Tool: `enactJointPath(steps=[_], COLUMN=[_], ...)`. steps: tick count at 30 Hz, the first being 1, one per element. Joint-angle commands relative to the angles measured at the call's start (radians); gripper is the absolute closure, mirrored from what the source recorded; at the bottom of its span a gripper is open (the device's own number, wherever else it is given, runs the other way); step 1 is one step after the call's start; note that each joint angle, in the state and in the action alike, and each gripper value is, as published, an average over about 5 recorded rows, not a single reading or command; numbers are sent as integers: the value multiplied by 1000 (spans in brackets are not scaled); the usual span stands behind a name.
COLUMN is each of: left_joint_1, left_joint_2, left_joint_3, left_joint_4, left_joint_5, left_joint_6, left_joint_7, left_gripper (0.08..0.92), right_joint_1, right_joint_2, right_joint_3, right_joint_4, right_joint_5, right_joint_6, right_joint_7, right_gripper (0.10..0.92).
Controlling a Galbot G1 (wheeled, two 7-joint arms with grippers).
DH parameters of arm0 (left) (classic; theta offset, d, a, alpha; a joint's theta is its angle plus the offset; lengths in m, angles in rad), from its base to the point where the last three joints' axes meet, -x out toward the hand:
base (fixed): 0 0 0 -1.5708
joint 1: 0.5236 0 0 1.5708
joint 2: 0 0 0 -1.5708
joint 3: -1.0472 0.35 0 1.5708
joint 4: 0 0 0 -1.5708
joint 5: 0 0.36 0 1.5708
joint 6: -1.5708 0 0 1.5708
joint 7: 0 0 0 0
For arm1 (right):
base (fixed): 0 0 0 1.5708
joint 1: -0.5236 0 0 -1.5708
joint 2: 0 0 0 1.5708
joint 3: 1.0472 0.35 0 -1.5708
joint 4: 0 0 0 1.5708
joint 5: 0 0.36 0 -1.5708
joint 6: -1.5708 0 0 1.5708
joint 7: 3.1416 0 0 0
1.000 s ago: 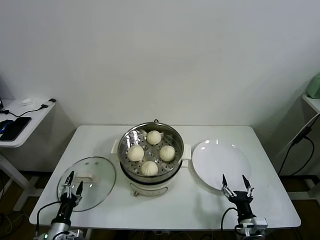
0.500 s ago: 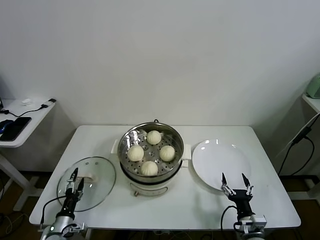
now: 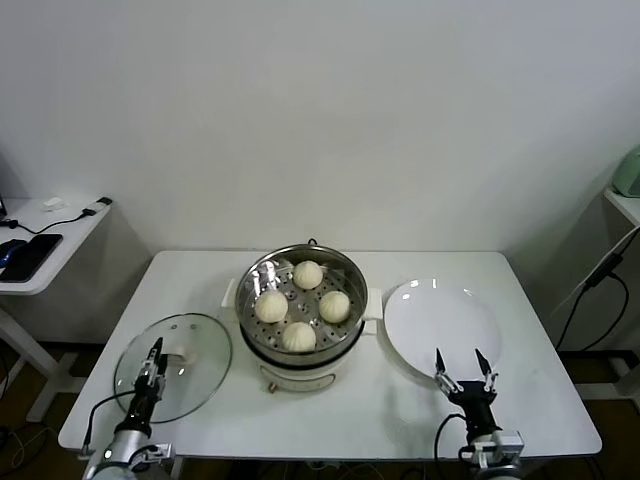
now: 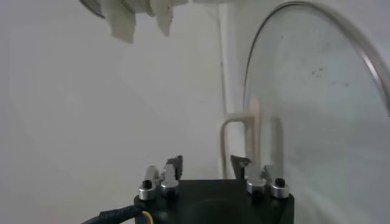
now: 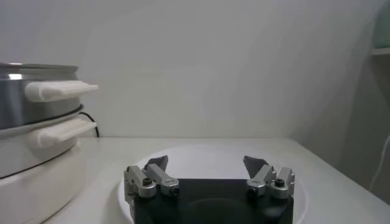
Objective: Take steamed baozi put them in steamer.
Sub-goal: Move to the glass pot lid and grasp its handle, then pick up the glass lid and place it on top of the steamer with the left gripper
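In the head view, four steamed baozi [image 3: 301,305] sit inside the steamer [image 3: 300,318] at the middle of the white bench [image 3: 330,410]; the glass lid [image 3: 173,365] lies left of the steamer and the white plate [image 3: 443,325] right of it. The left gripper [image 3: 152,362] is at the lid's handle and the right gripper [image 3: 461,369] at the plate's near edge, jaws released and empty. In the left wrist view the left gripper [image 4: 206,165] has its jaws apart near the lid's handle [image 4: 241,143]; in the right wrist view the right gripper [image 5: 206,165] is spread over the plate [image 5: 201,156], beside the steamer [image 5: 39,131].
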Motion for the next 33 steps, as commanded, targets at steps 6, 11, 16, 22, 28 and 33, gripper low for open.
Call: enactJointPath(steps=[6,11,16,22,28,33], left_joint_1=[-27,-24,11,108,161,148], left_joint_2=[-15,-11,6,72,164,196], left_joint_3=[-1,-3,-14,-32,-60,-64], left_joint_4=[30,29,-58,-307,-532,-644], left_joint_5=[15,0,-51,-256,-454,-488], left_joint_6=[-2,-5,2,81,224,283], left_joint_7=[-27,-32,-1,159,368,435], left_gripper=[667,814,877,877,877,877], right_joint_1=[7,6,1,-8,-13,-16], right_joint_2=[3,5,5,4,-3,-3], right_joint_3=[-11,-13,-13,-11,-11,-11], right_joint_4=[0,0,-1,14,31,36], right_joint_5=[-18,-22,-25,-29,-34,-38], right_joint_6=[-2,-1,1,-7,-28,-30], right_joint_7=[0,-1,-4,-4,-1,1], right_gripper=[203,203,203,203,203,202])
